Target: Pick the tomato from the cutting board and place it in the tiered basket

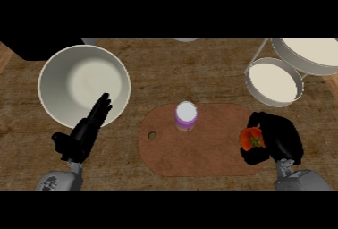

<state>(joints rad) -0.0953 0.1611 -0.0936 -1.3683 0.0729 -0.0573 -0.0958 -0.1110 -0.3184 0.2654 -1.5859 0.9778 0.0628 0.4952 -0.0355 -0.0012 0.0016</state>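
A red-orange tomato [251, 138] sits at the right edge of the brown cutting board [198, 154]. My right hand [282, 136] is curled round it, fingers above and thumb below, and hides part of it. The tiered basket shows at the upper right as two round white trays: a lower tray [272, 82] and a bigger upper tray [310, 53] on thin metal posts. My left hand [84, 132] rests at the lower left with fingers straight, pointing up over the rim of a large bowl.
A large white bowl [84, 85] stands at the left on the wooden counter. A small purple-and-white cup [186, 116] stands upright near the board's top middle. A dark object [33, 49] fills the upper left corner.
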